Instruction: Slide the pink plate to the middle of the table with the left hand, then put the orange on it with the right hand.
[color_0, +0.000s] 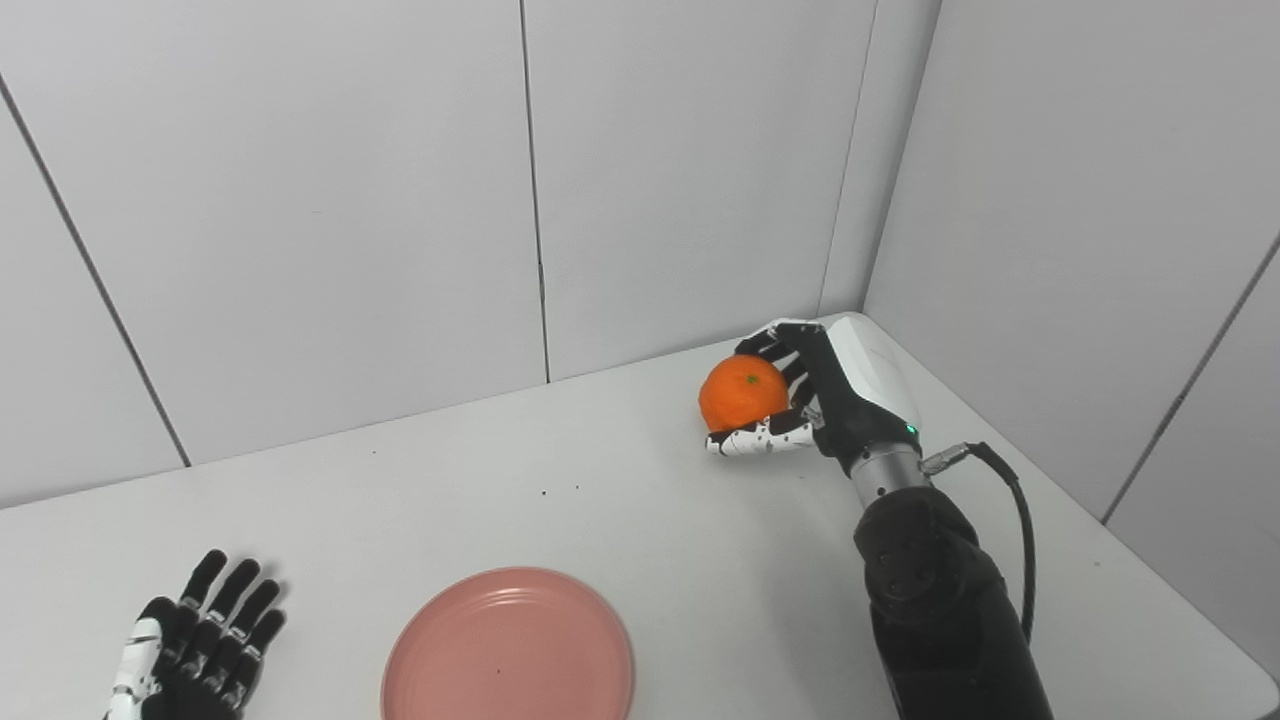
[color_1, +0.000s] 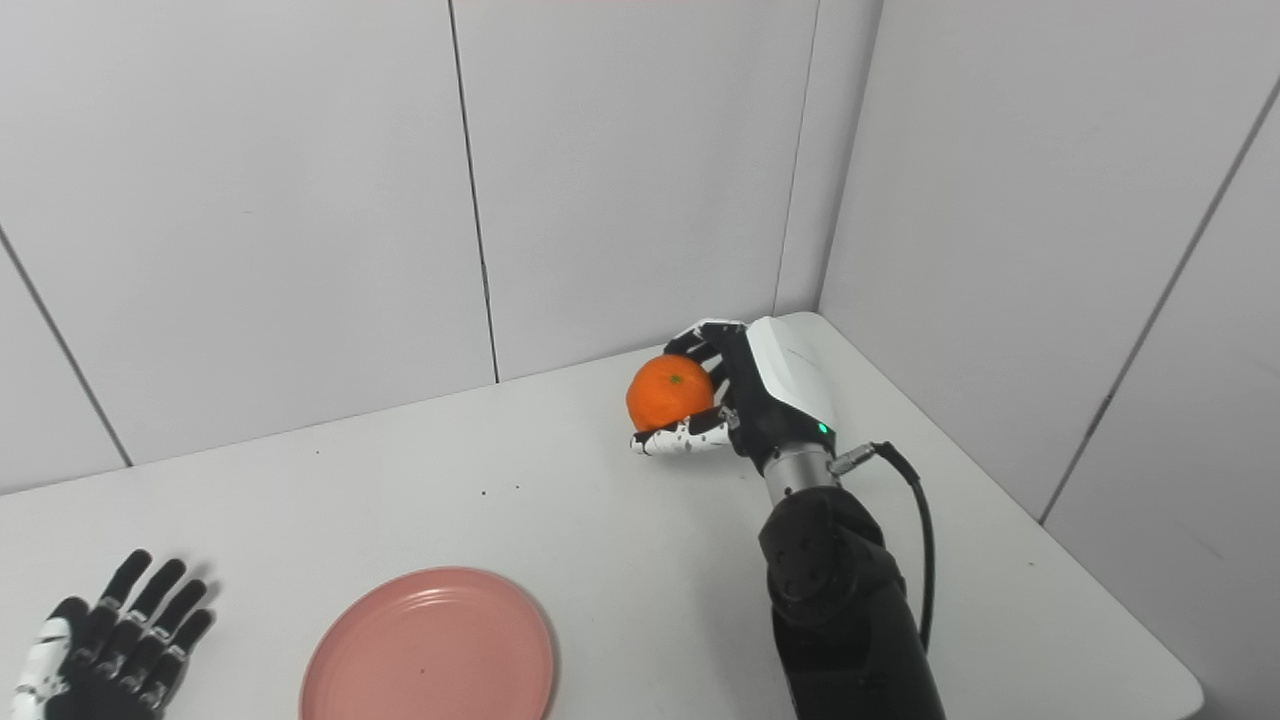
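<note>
Orange-skinned, the orange (color_0: 742, 392) is being gripped by the right hand (color_0: 800, 400) at the counter's (color_0: 620, 480) far corner, well beyond and right of the pink plate (color_0: 508, 648); beside that plate, the left hand (color_0: 195, 645) is being held open, holding nothing.

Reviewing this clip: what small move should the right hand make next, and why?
Probably lift the orange slightly off the table and start carrying it toward the pink plate. The right hand already has its fingers and thumb wrapped around the fruit near the far corner, the plate sits empty at the near edge, and the left hand rests open beside it, touching nothing.
</note>
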